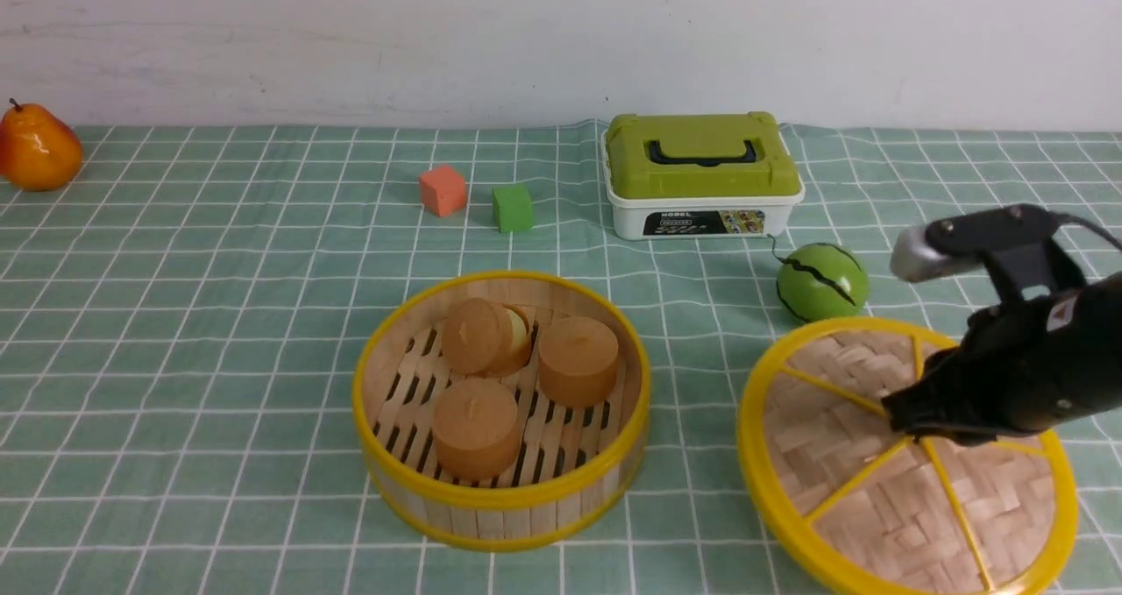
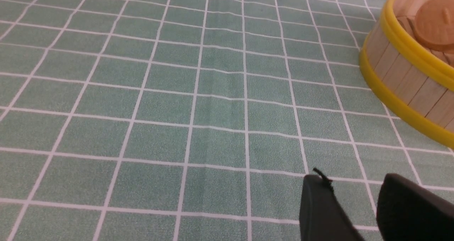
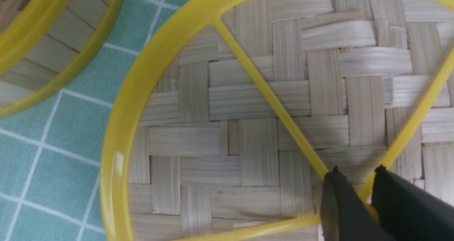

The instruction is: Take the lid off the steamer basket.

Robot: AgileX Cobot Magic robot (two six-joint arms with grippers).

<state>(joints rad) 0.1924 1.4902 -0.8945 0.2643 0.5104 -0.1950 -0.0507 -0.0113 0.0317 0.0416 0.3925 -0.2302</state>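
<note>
The steamer basket (image 1: 500, 490) stands uncovered at the centre front, with three brown round cakes on its slatted floor. It also shows in the left wrist view (image 2: 400, 74) and the right wrist view (image 3: 46, 42). The lid (image 1: 841, 437) is to the right of the basket and apart from it, and looks tilted. My right gripper (image 1: 912, 428) is shut on the lid's yellow centre knob, where the spokes meet (image 3: 358, 173); the woven lid (image 3: 255, 102) fills that view. My left gripper (image 2: 354, 184) is open and empty over bare cloth, left of the basket; it is out of the front view.
A white box with a green lid (image 1: 701, 174) stands at the back. A toy watermelon (image 1: 822, 281) lies just behind the lid. An orange cube (image 1: 442, 190) and a green cube (image 1: 512, 208) sit behind the basket. A pear (image 1: 37, 148) is at the far left.
</note>
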